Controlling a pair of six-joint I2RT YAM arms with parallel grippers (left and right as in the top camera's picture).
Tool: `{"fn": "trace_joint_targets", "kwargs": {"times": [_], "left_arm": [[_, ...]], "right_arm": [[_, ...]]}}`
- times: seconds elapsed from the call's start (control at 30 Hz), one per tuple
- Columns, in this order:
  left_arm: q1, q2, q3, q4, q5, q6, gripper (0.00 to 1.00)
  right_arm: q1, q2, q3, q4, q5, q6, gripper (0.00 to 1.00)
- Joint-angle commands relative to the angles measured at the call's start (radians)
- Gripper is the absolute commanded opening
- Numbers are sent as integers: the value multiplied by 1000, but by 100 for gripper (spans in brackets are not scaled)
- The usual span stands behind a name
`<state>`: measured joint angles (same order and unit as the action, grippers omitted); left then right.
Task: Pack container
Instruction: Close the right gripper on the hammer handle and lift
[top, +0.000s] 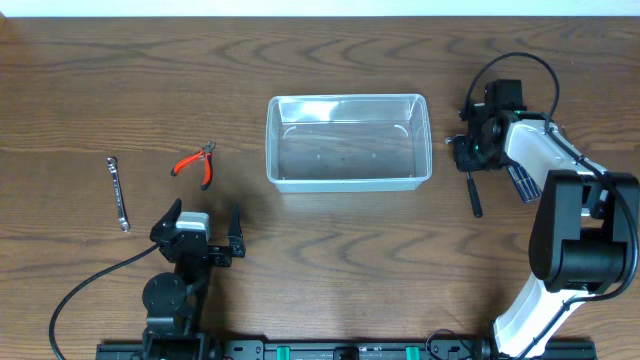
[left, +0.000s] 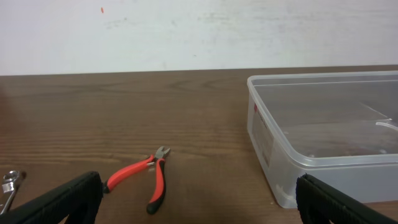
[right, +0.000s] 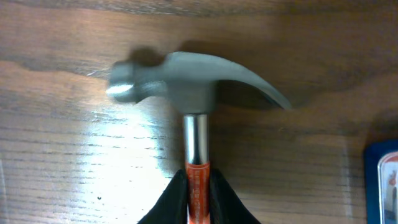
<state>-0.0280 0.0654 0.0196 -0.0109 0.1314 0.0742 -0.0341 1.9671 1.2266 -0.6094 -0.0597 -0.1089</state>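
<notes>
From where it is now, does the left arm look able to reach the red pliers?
Probably yes: the pliers lie just ahead of its open fingers, with nothing between them.

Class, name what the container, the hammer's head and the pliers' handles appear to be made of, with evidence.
Container: clear smooth plastic; wood grain shows through. Hammer head: probably steel, grey with a bright glare. Pliers handles: likely rubber or plastic sleeves, red, slightly glossy.
</notes>
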Motion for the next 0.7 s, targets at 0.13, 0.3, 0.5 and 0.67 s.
{"fn": "trace_joint_targets", "kwargs": {"times": [0.13, 0.3, 0.5, 0.67], "left_arm": [[5, -1, -15, -4, 15, -13, 98], [5, -1, -15, -4, 15, -13, 98], [5, -1, -15, -3, 15, -13, 98], [5, -1, -15, -4, 15, -13, 98]], "right_arm": [[9, 16, -31, -6, -12, 8, 2], [9, 15, -31, 11, -18, 12, 1], [10, -31, 54, 4, -135, 11, 1], [49, -166, 251, -85, -119, -5, 1]]}}
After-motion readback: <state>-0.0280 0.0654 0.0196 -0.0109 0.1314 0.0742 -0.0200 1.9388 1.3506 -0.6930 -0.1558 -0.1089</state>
